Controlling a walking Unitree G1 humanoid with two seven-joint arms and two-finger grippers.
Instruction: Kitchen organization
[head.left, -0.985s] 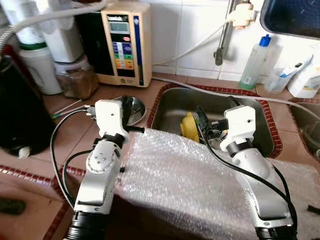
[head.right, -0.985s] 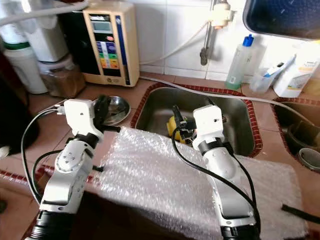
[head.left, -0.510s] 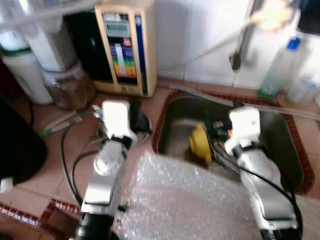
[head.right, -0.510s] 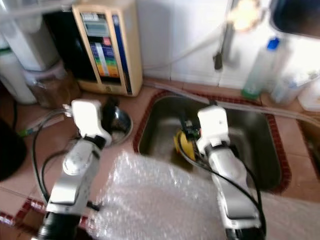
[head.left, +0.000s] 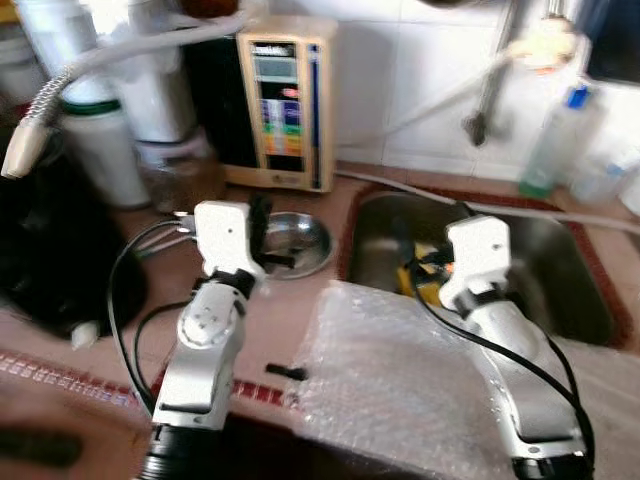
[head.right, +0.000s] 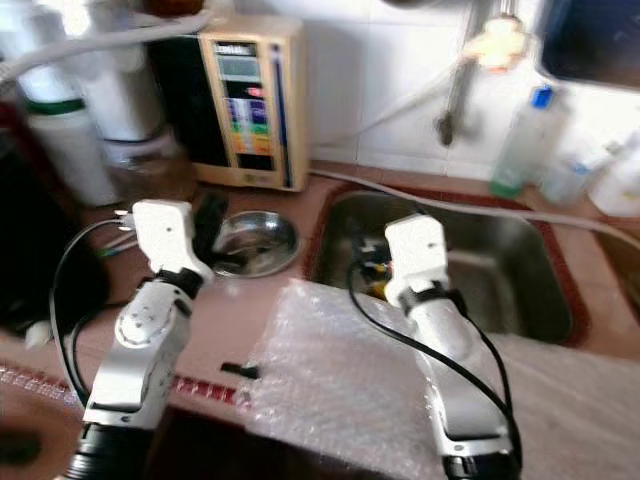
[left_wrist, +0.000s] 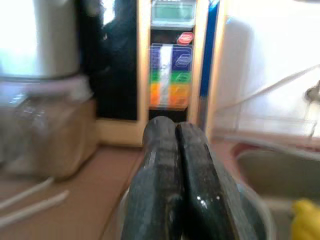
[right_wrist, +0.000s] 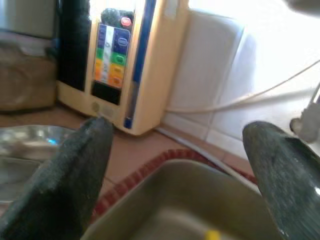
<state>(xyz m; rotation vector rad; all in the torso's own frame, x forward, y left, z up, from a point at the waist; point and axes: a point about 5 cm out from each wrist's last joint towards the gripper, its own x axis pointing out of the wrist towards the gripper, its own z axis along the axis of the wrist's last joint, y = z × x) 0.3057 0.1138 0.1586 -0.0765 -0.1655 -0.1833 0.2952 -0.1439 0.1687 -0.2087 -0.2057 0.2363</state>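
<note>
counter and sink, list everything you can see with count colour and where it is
water machine: 1, cream with coloured buttons, against the wall tiles
metal dish: 1, silver, on the counter left of the sink
sink: 1, steel, red tile border
yellow item: 1, in the sink, partly hidden
bubble wrap: 1 sheet, clear, over the counter's front edge
glass jar: 1, brown contents, left of the machine
white canister: 1, beside the jar
clear bottle: 1, blue cap, behind the sink
left gripper: fingers shut, over the dish
right gripper: fingers open, over the sink
</note>
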